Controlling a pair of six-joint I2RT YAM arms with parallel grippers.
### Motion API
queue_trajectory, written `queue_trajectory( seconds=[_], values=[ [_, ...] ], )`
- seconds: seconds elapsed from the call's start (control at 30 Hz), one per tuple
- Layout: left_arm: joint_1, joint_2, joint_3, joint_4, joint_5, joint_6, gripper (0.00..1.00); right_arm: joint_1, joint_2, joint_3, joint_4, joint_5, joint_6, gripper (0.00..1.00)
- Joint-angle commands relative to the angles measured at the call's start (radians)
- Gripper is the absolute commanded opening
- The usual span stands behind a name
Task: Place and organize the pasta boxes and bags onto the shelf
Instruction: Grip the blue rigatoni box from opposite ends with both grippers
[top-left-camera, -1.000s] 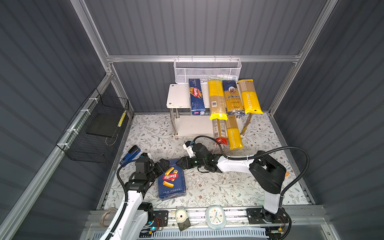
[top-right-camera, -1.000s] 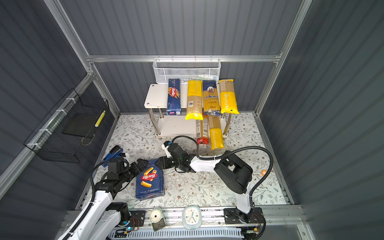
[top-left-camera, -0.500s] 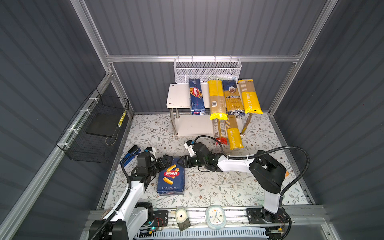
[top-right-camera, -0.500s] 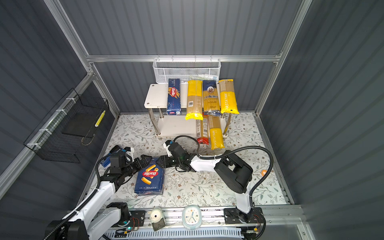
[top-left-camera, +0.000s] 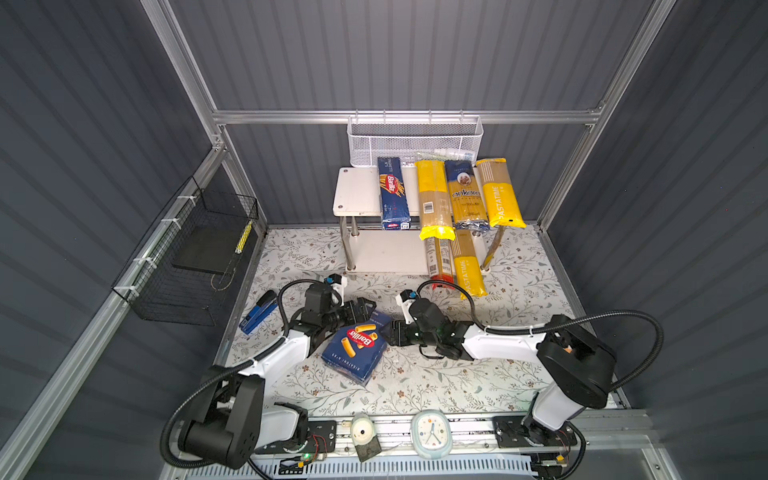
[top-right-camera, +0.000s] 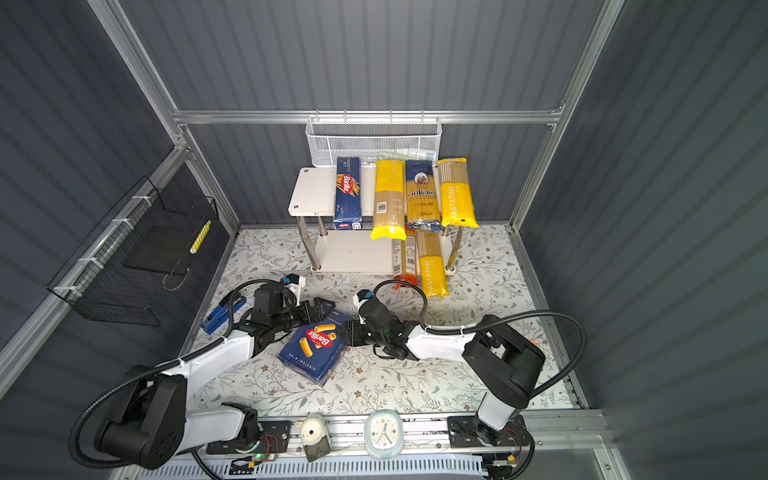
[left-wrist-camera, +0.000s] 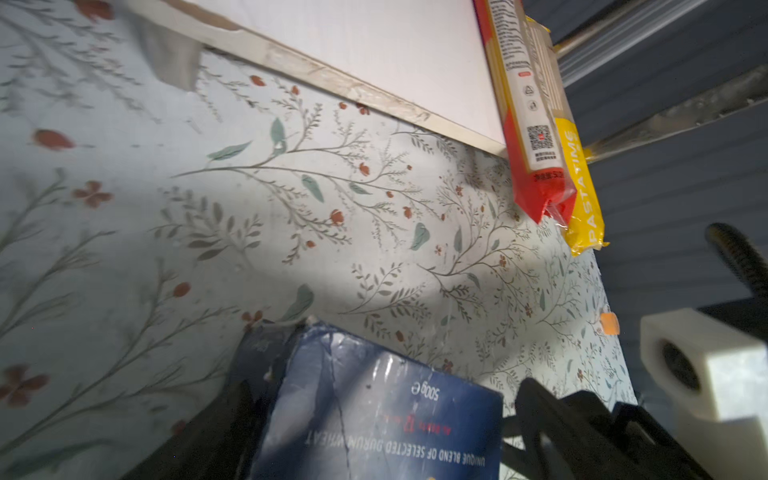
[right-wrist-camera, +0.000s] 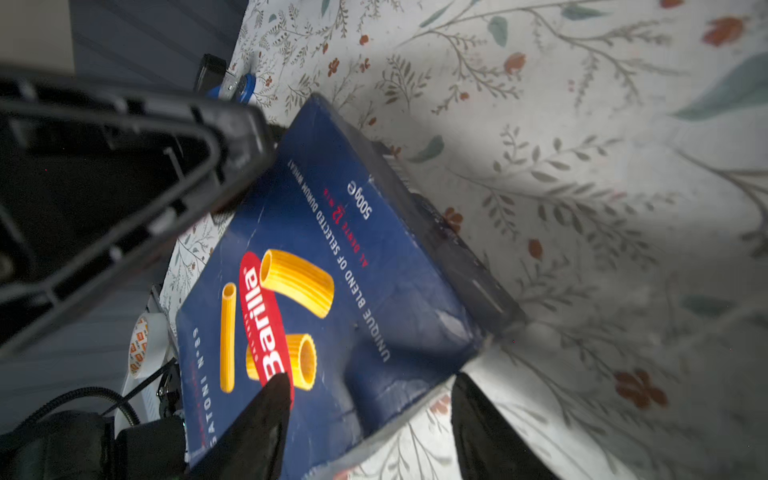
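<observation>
The stiff, likely light rigatoni box (top-left-camera: 355, 345) is sitting between both jaws; right jaws half open over its corner, left jaws wide around its end; I cannot tell if either is squeezing; pinching its thin edge is looking safest.

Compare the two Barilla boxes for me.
The rigatoni box is wide; the spaghetti box is long and narrow. The rigatoni box sits tilted down at the floral mat, off the shelf; the spaghetti box lies flat on its top board. Both are dark blue Barilla cartons.
</observation>
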Motion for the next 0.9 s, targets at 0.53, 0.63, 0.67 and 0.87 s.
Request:
queue_trajectory(
  seconds=[0.53, 0.63, 0.67, 0.87],
  values=[
    [0.009, -0.378, 0.088, -0.742, -0.414, -0.042, 1.0, -0.144, -0.308, -0.047, -0.235, -0.093, -0.269, 0.77],
    [0.009, -0.536, 0.027, -0.862, -0.415, -0.164, 1.0, -0.168, -0.203, 0.059, -0.247, -0.15, -0.313, 0.78],
    [0.009, -0.591, 0.011, -0.892, -0.414, -0.202, 1.0, -0.173, -0.168, 0.095, -0.252, -0.173, -0.323, 0.78],
    [0.009, -0.758, -0.096, -0.859, -0.327, -0.38, 1.0, -0.189, -0.008, 0.191, -0.165, -0.29, -0.332, 0.79]
  ],
)
